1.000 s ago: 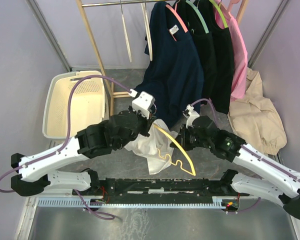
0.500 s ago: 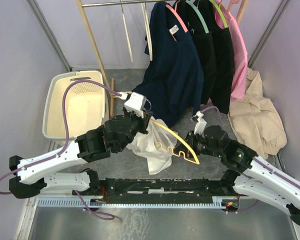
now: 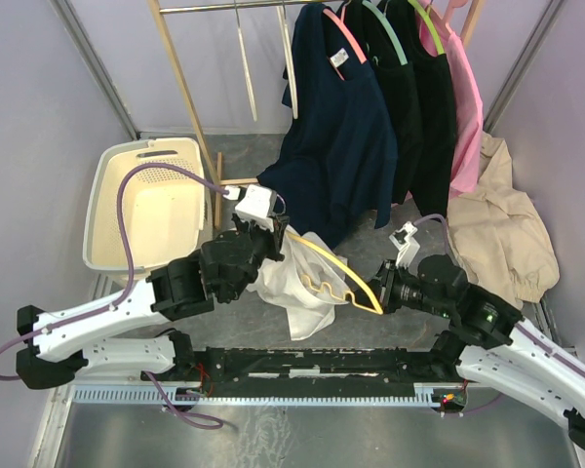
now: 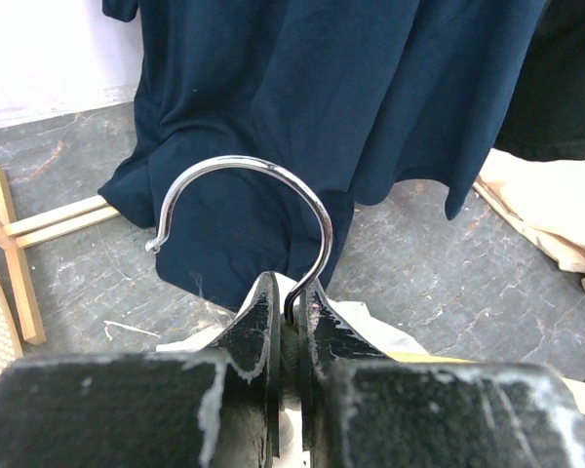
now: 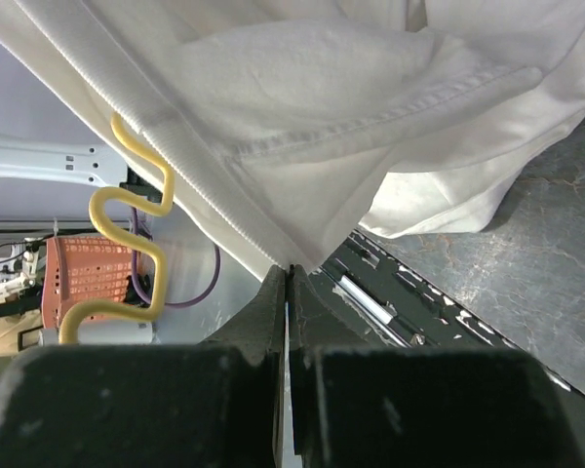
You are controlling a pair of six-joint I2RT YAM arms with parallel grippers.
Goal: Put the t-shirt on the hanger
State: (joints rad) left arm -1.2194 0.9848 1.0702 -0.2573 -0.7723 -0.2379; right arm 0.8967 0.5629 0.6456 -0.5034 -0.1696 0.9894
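The t-shirt (image 3: pixel 291 288) hangs bunched in the middle of the scene between the 2 arms, its lower folds drooping to the desk (image 4: pixel 429 273). It drapes from the hanger (image 3: pixel 336 271), which slants from upper left to lower right with its right end poking bare out of the cloth. That tilt probably gives the right arm a free end to draw the fabric along.

The left gripper (image 4: pixel 291 302) is clamped on the stem of the hook (image 4: pixel 244 166), which stands upright above its fingers. Gripped there, the hanger is raised off the desk and steadied while the cloth is worked.

The right gripper (image 5: pixel 289 278) is pinched tight on a ribbed edge of the t-shirt, most likely the neck band. That band runs taut and crosses the wavy yellow bar of the hanger. The pull seems meant to stretch the opening over the hanger's right shoulder. The shirt is only partly on, so dressing the hanger is not yet done.

The desk is grey, mottled and stone-like. Lilac walls (image 3: pixel 39 117) enclose it on 3 sides. At the back stands a wooden rack (image 3: pixel 185 88) carrying a navy shirt (image 3: pixel 341 146) and other garments. A beige garment (image 3: pixel 492 229) lies heaped at the right, and a cream basket (image 3: pixel 102 185) sits at the left.
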